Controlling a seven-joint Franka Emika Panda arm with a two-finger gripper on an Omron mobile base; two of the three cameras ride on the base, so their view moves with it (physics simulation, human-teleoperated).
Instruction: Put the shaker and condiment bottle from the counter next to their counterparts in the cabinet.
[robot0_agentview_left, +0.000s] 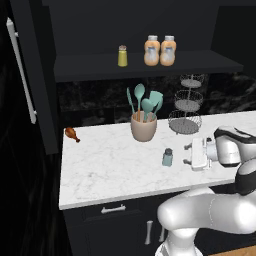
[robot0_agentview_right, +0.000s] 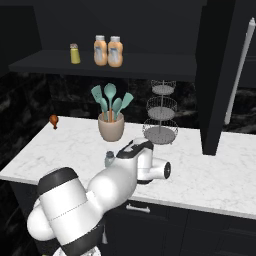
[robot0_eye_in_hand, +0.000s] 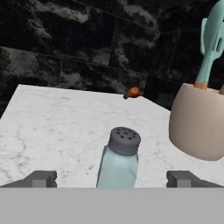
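The gripper (robot0_eye_in_hand: 112, 178) is spread wide in front of the shaker (robot0_eye_in_hand: 119, 162) on the counter (robot0_eye_in_hand: 52, 127), seemingly not touching it.

Ahead of the open fingertips (robot0_eye_in_hand: 43, 178) of the pincer (robot0_eye_in_hand: 113, 179), the shaker (robot0_eye_in_hand: 119, 162) looks like smooth translucent plastic or glass under a matt grey perforated cap. The counter (robot0_eye_in_hand: 57, 127) beneath it is polished white marble with grey veins. Beyond and to one side, the pot (robot0_eye_in_hand: 197, 122) looks matt beige ceramic, holding teal utensils (robot0_eye_in_hand: 212, 41) with wooden handles.
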